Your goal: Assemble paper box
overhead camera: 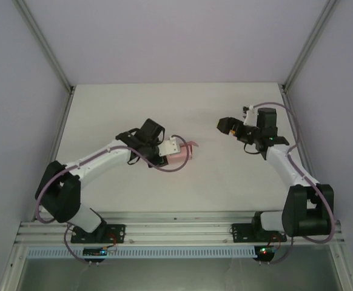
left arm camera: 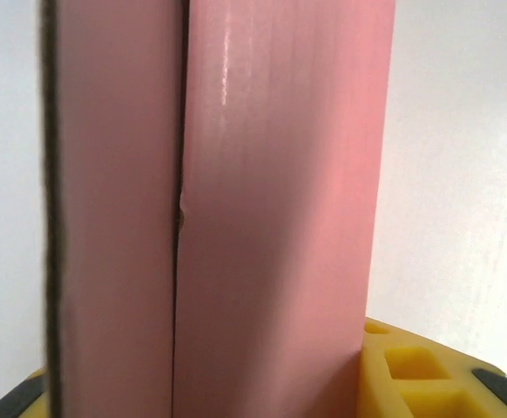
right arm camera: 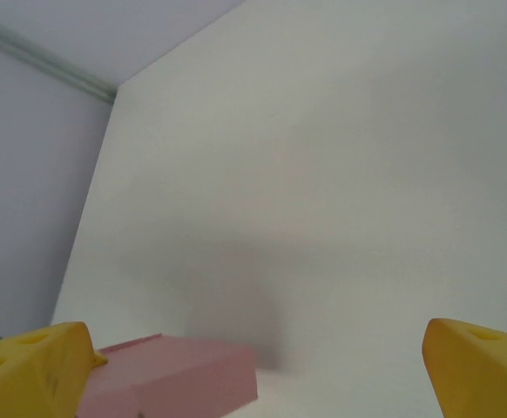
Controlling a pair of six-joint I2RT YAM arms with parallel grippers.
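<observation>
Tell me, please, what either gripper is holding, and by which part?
The left gripper holds the thin pale-pink card box by one end, the rest jutting out beyond it. The right gripper is open, holding nothing.

White table (overhead camera: 225, 182), pale walls (overhead camera: 176, 36), aluminium frame (overhead camera: 48, 51).

1. No legible text, label, brand, number or sign in any view.
2. On the paper box (left arm camera: 271, 218): plain pink card on the visible faces, nothing printed to read.
</observation>
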